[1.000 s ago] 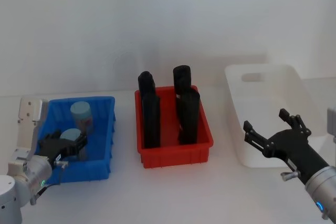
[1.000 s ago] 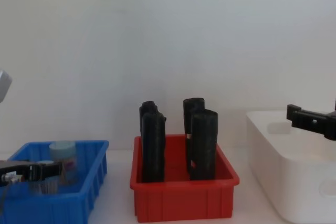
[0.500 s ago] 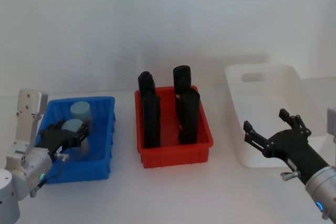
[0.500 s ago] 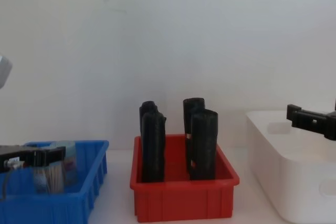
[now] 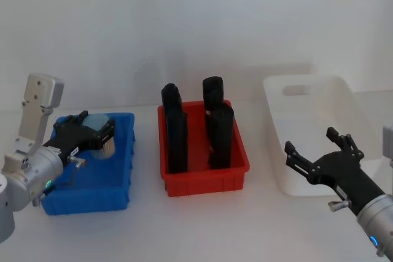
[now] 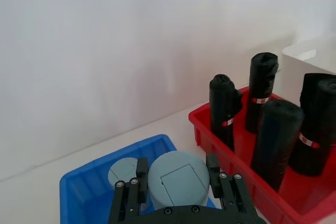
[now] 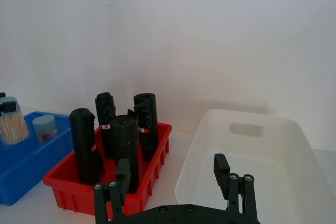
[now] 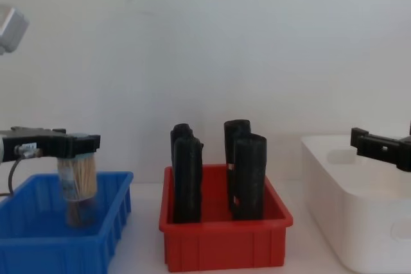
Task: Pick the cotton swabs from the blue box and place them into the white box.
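The white box [image 5: 295, 176] stood at the right. The right gripper [image 5: 313, 146] hovered at its near side, fingers spread wide and holding nothing. The red bin [image 5: 206, 182] of black rolls [image 5: 177, 139] sat in the middle. At the left, the left arm [image 5: 27, 170] reached forward over the blue box [image 5: 92, 197]. The left gripper [image 8: 72, 146] pinched one jar [image 8: 77, 178] at its pale lid. That jar hung upright, clear and packed with tan sticks, its base below the rim. The second jar [image 6: 122, 170] stood inside the blue box, just beside it.

Bare lab tabletop [image 5: 202, 225], white wall [image 5: 196, 16]
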Robot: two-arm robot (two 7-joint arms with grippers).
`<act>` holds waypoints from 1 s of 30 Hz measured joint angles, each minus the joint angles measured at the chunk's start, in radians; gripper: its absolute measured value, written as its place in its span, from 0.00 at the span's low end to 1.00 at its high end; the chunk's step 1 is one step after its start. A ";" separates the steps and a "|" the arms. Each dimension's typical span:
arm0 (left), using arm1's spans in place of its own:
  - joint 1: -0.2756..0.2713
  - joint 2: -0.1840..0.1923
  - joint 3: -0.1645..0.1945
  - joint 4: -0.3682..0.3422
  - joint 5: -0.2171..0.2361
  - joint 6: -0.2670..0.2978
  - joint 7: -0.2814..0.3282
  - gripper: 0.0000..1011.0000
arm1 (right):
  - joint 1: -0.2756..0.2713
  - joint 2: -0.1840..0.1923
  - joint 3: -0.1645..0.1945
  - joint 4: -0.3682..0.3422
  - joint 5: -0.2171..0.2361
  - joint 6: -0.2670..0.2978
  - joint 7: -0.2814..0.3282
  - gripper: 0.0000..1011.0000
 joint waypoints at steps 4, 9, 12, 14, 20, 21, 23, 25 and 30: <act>-0.008 0.010 -0.004 -0.048 0.012 0.038 -0.052 0.66 | 0.000 0.000 0.000 0.000 0.000 0.000 0.000 0.99; -0.020 0.019 -0.007 -0.090 0.020 0.077 -0.111 0.66 | 0.000 0.000 0.000 0.000 0.000 0.000 0.000 0.99; -0.029 0.023 -0.008 -0.112 0.024 0.100 -0.150 0.66 | 0.000 0.000 0.000 0.000 0.000 0.000 0.000 0.99; -0.034 0.025 -0.008 -0.120 0.026 0.113 -0.174 0.66 | 0.000 0.000 0.000 0.000 0.000 0.000 0.000 0.99; -0.059 0.027 -0.006 -0.152 0.029 0.155 -0.258 0.66 | 0.000 0.000 0.000 0.000 0.000 0.000 0.000 0.99; -0.061 0.027 -0.005 -0.155 0.030 0.161 -0.269 0.66 | 0.000 0.000 0.000 0.000 0.000 0.000 0.000 0.99; -0.069 0.027 -0.004 -0.165 0.030 0.176 -0.294 0.66 | 0.000 0.000 0.000 0.000 0.000 0.000 0.000 0.99; -0.074 0.027 -0.003 -0.171 0.030 0.184 -0.308 0.66 | 0.000 0.000 0.000 0.000 0.000 0.000 0.000 0.99; -0.086 0.027 -0.001 -0.185 0.030 0.206 -0.344 0.66 | 0.000 0.000 0.000 0.000 0.000 0.000 0.001 0.99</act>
